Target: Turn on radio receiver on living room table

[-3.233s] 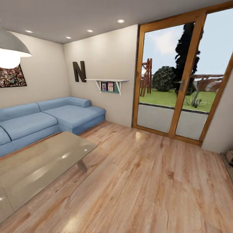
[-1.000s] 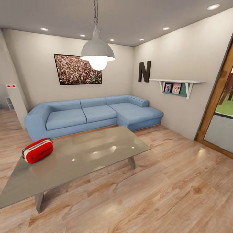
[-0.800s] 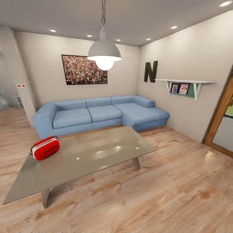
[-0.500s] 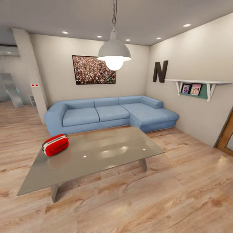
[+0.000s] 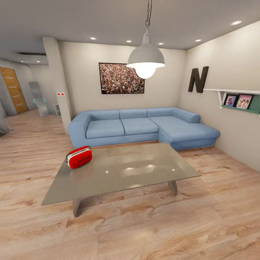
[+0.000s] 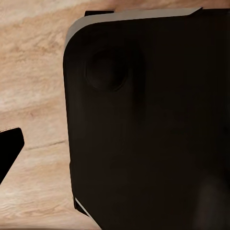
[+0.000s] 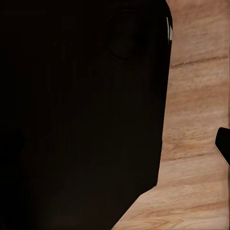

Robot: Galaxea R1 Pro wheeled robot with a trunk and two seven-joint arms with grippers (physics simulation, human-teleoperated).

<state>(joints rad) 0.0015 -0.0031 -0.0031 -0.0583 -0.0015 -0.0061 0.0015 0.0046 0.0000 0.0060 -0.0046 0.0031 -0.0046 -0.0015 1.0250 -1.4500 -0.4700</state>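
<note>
As your head camera swings left, a hallway door (image 5: 13,90) comes into view. You see the radio receiver (image 5: 79,157) on the glossy table's (image 5: 144,173) far-left corner, before the blue sofa (image 5: 141,126). Both wrist views show dark housing over wood floor (image 6: 33,72); finger state cannot be told.

The radio (image 5: 79,157) is showing bright red with white stripes along its top. The table (image 5: 144,173) is gleaming glossy grey-brown, carrying pale reflections. The sofa (image 5: 144,126) is showing plain light blue. The floor (image 5: 216,216) is running in warm light wood grain. The letter N (image 5: 198,79) is standing dark brown against beige walls. The lamp (image 5: 146,59) is glowing white. The picture (image 5: 121,78) is showing speckled reds and whites.
</note>
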